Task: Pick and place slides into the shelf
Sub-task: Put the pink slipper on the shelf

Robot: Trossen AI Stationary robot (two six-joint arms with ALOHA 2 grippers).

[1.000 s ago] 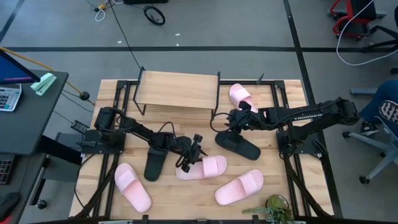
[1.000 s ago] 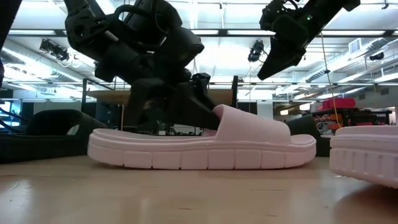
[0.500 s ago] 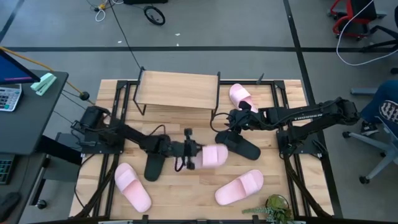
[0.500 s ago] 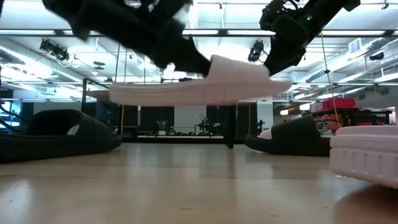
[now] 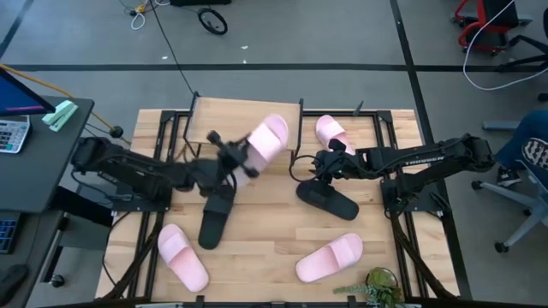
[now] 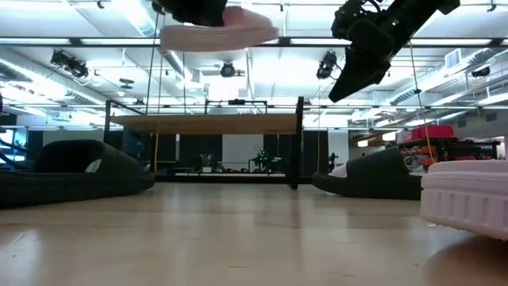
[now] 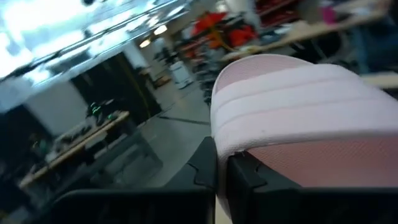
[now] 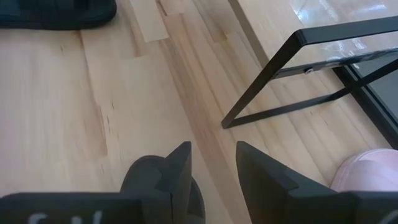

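Pink slide (image 5: pixel 267 138) now lifted off table, clamped in left gripper (image 5: pixel 241 160), upper centre over shelf (image 5: pixel 224 121); placement next. Right gripper (image 5: pixel 321 165) parted, empty, centre-right.

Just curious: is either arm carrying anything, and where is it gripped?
The left end effector pinches a pink slide by its edge. The right end effector holds nothing.

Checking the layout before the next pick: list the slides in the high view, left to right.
Pink slide by the front left corner → black slide → pink slide in the left gripper → black slide under the right arm → pink slide at the front right → pink slide beside the shelf.
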